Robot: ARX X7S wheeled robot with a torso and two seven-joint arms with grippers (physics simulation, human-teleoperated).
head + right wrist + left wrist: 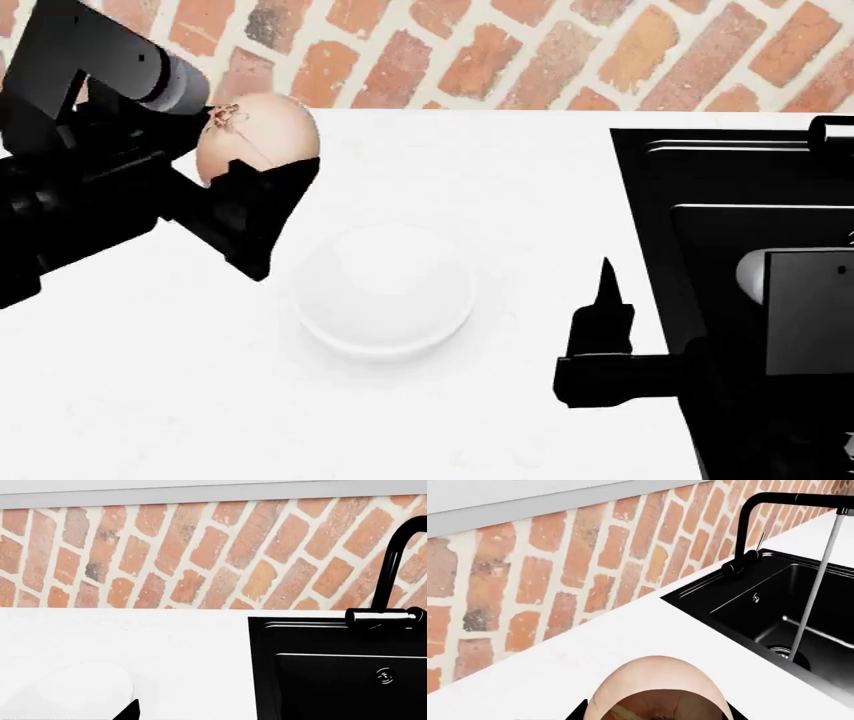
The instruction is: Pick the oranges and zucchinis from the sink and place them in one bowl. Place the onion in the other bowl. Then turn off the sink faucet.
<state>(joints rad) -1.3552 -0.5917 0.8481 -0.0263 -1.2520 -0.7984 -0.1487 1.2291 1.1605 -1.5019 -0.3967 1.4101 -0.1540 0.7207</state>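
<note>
A pale pinkish-tan onion (256, 128) hangs above the white counter, with my left gripper (657, 714) shut on it, to the rear left of the small white bowl (384, 290). In the left wrist view the onion (657, 687) fills the space between the black jaws. My right gripper (630, 300) stands open and empty at the left rim of the black sink (721, 250). Water runs from the black faucet (790, 502) down to the drain (790, 652). The oranges, the zucchinis and the one bowl are out of view.
A brick wall (200, 555) backs the counter. The right wrist view shows the faucet's base (383, 616) on the sink's rear rim and a blurred edge of the white bowl (67, 690).
</note>
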